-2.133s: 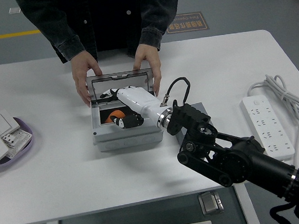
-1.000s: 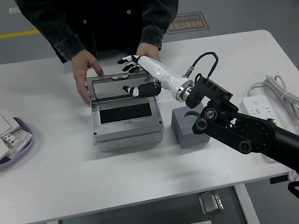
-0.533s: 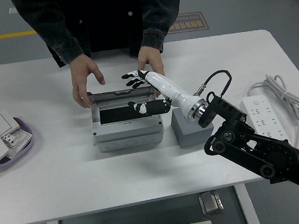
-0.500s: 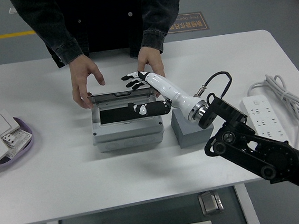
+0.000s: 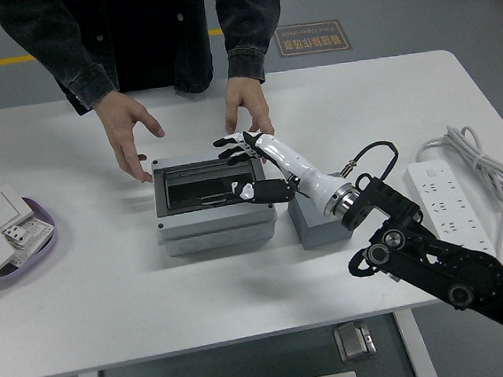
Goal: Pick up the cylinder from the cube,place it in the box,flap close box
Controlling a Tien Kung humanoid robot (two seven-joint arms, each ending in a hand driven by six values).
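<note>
The grey box (image 5: 212,225) stands at the table's middle with its dark clear flap lid (image 5: 205,184) lying flat on top. The cylinder is hidden from view. My right hand (image 5: 242,163) rests on the lid's right end, fingers spread, thumb on the lid, holding nothing. The grey cube (image 5: 319,225) stands just right of the box under my right forearm, with nothing on it. A person's two hands (image 5: 129,133) hover open just behind the box, apart from it. My left arm is out of view.
A purple tray (image 5: 27,250) with white switch plates sits at the left edge. A white power strip (image 5: 454,212) with its cable lies at the right. The person stands at the far side.
The flap lid went from raised to flat on the box. My right hand came out of the box, over the lid and pressed it down. The person's hands let go and drew back.
</note>
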